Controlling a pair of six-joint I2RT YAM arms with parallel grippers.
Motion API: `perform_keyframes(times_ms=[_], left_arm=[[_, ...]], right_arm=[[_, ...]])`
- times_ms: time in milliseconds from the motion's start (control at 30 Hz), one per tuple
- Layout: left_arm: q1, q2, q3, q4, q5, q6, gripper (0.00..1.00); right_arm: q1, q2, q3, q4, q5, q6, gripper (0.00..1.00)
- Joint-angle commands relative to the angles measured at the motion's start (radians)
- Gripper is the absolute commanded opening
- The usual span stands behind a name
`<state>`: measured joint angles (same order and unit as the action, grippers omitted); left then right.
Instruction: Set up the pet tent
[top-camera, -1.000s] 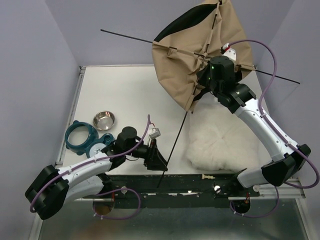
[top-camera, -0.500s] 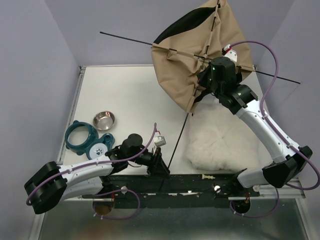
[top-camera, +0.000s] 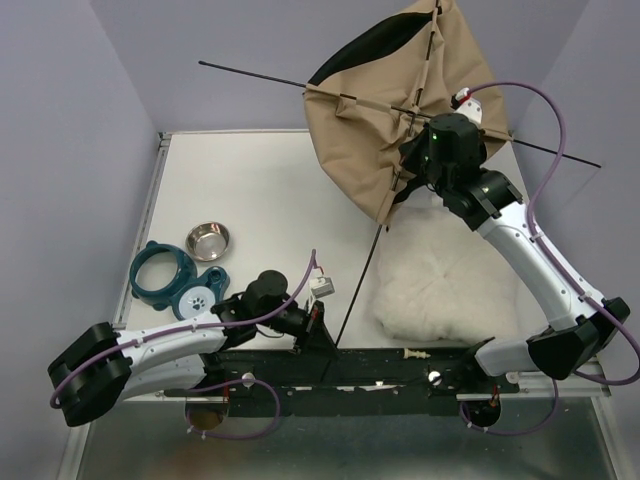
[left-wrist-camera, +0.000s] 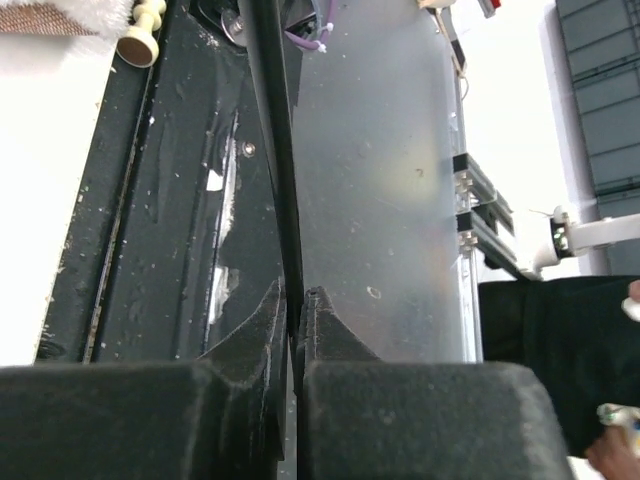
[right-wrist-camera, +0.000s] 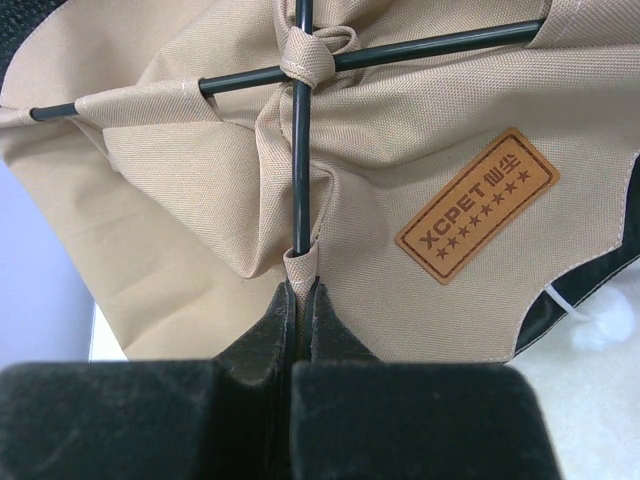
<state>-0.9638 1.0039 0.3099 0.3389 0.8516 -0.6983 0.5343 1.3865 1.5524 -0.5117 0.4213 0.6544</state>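
Note:
The pet tent (top-camera: 380, 130), tan fabric with black trim, hangs lifted above the table's back right. Thin black poles cross through it. One pole (top-camera: 355, 290) slants down from the tent to the table's near edge. My left gripper (top-camera: 322, 325) is at that pole's lower end. In the left wrist view the left gripper (left-wrist-camera: 296, 297) is shut on the pole (left-wrist-camera: 272, 120). My right gripper (top-camera: 415, 165) is at the tent's middle. In the right wrist view the right gripper (right-wrist-camera: 302, 285) pinches a fabric sleeve around a pole (right-wrist-camera: 300, 160), beside the brown leather label (right-wrist-camera: 478, 204).
A white fluffy cushion (top-camera: 450, 285) lies at the right under the tent. A steel bowl (top-camera: 208, 240) and a teal ring-shaped holder (top-camera: 160, 272) sit at the left. A small wooden peg (top-camera: 415, 352) lies on the black rail (top-camera: 380, 365) along the near edge.
My left gripper has moved toward the near edge and closed on the slanting pole. The right arm and the tent have barely moved.

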Motion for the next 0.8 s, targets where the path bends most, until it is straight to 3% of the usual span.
perform_keyframes(times_ms=[0,67,200,233,333,467,600,700,767], left_arm=[[-0.006,-0.042,0.029,-0.021,0.020,0.011,0.00],[-0.006,-0.060,0.061,-0.050,0.017,-0.006,0.00],[0.007,-0.086,0.165,-0.221,0.015,0.008,0.00],[0.008,-0.096,0.184,-0.242,0.033,-0.010,0.00],[0.008,-0.135,0.231,-0.337,0.118,0.002,0.00],[0.007,-0.258,0.247,-0.510,0.257,0.031,0.00],[0.000,-0.315,0.314,-0.797,0.286,0.128,0.00],[0.002,-0.333,0.327,-0.882,0.287,0.147,0.00],[0.007,-0.341,0.322,-0.856,0.267,0.119,0.00]], right_arm=[[-0.013,-0.037,-0.028,0.050,-0.010,0.002,0.01],[-0.013,-0.047,-0.057,0.059,-0.061,-0.015,0.05],[-0.013,-0.072,-0.087,0.018,-0.247,-0.135,0.42],[-0.013,-0.082,-0.089,-0.003,-0.298,-0.178,0.45],[-0.013,-0.157,-0.153,-0.010,-0.407,-0.246,0.46],[-0.013,-0.280,-0.294,0.016,-0.582,-0.247,0.59],[-0.011,-0.333,-0.364,0.021,-0.662,-0.233,0.74],[-0.011,-0.352,-0.371,0.030,-0.691,-0.259,0.74],[-0.011,-0.359,-0.379,0.032,-0.699,-0.278,0.74]])
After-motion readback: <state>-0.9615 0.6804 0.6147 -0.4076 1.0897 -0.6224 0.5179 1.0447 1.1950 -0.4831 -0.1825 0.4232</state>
